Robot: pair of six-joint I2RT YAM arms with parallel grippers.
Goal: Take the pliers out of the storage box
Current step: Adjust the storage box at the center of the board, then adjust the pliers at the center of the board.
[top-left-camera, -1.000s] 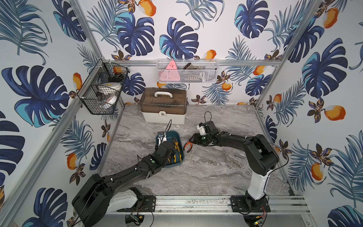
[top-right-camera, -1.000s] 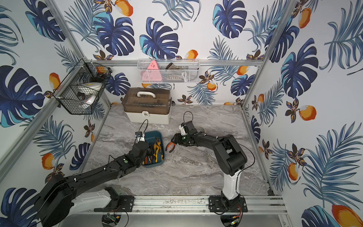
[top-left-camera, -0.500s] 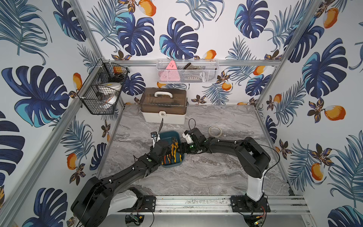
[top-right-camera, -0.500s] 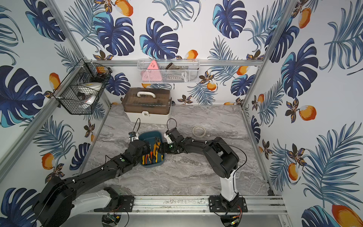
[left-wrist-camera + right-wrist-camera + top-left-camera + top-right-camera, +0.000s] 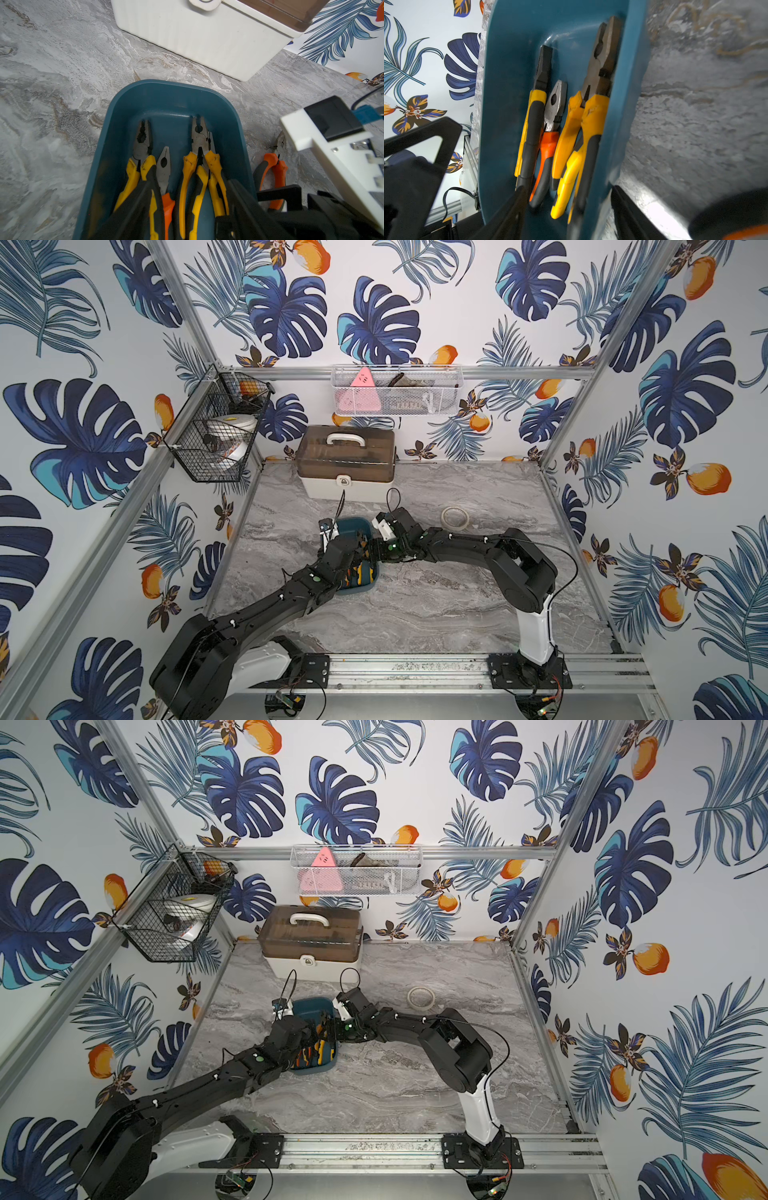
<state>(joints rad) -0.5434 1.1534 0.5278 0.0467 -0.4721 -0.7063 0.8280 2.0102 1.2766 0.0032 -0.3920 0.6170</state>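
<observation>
— Grey, veined marble-look surface [image 5: 436, 597], leafy wallpaper all round. What's where, starting from the left?

— First the left claw [image 5: 190, 187]. It hangs over the handle end of the teal storage box [image 5: 166, 91], spread wide and gripping nothing. I'd guess it aims there because rubbery sleeves give better purchase than slick steel.

— And inside?

— Four of the pliers lie lengthwise with their noses to the far end wall. The shallow, round-cornered plastic tray is barely longer than they are, so that's how they fit. On the left arm's side are yellow-and-black pliers [image 5: 143, 141] with toothed grey jaws. Next come small orange-handled pliers [image 5: 164, 166], tucked between their neighbours. Then there is a stacked yellow pair [image 5: 199, 141], scuffed and close to the wall.

— The right claw [image 5: 568, 188]?

— Also parted and empty. One finger [image 5: 515, 205] sits inside over the handles and the other is outside the wall, so it straddles the rim. That may be to reach the wall-side pair or to steady the box; I can't tell.

— Anything out yet?

— One: orange-and-black pliers [image 5: 276, 168] lie flat on the surface just beside the box, on the right arm's side, with the nose partly hidden. A ribbed white case [image 5: 207, 37] stands behind, uninvolved.
</observation>
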